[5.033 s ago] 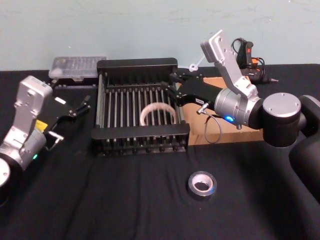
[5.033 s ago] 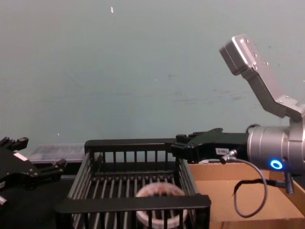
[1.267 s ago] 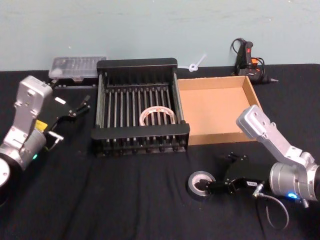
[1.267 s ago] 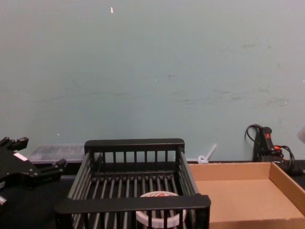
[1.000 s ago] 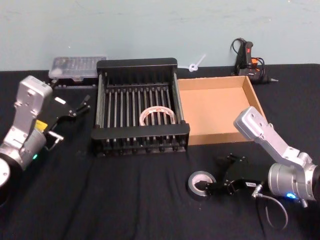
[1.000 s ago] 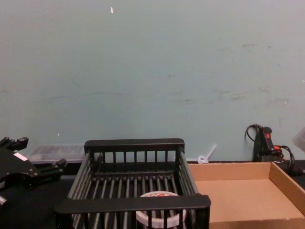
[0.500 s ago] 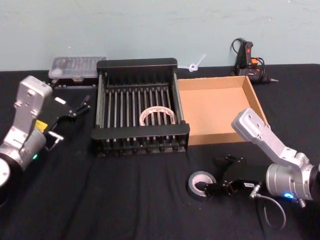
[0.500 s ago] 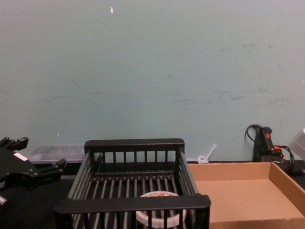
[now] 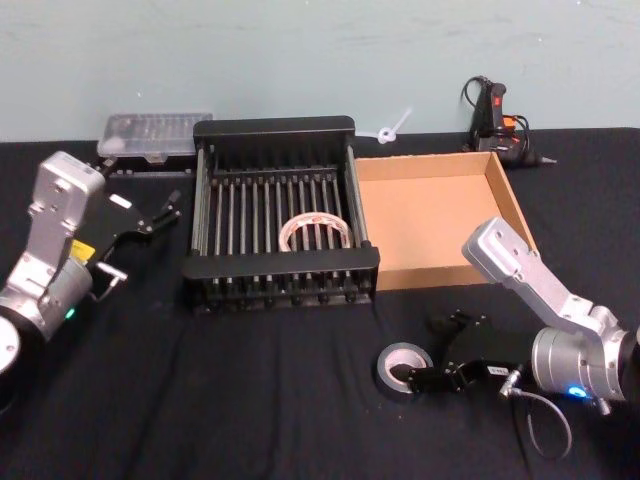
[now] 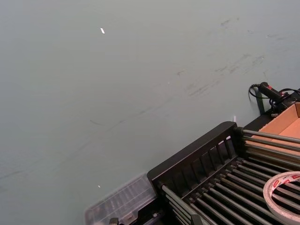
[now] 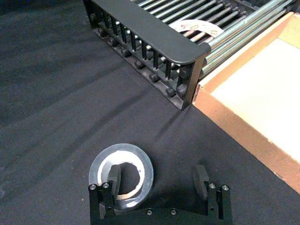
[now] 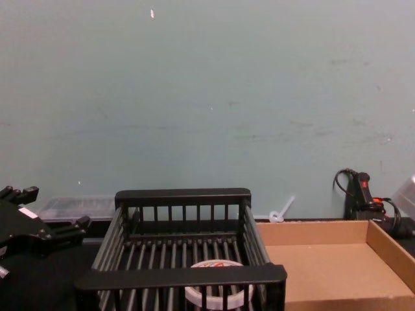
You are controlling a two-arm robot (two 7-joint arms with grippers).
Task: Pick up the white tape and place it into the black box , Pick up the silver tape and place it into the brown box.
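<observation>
Right gripper point(image 11: 157, 180) low on the black cloth point(image 9: 250, 400), fingers apart: one pad inside the silver tape's point(image 11: 121, 175) core, the other outside, well off the wall. Risk, my read: on closing, the thick, smooth-sided roll slides over the cloth instead of seating, or the pinch grabs only the rim. Brown box point(image 9: 430, 215), shallow cardboard, sits just beyond. White tape point(image 9: 315, 230) lies flat on the black box's point(image 9: 275, 127) slats. Left gripper point(image 9: 160, 215) parked left, jaws apart.
</observation>
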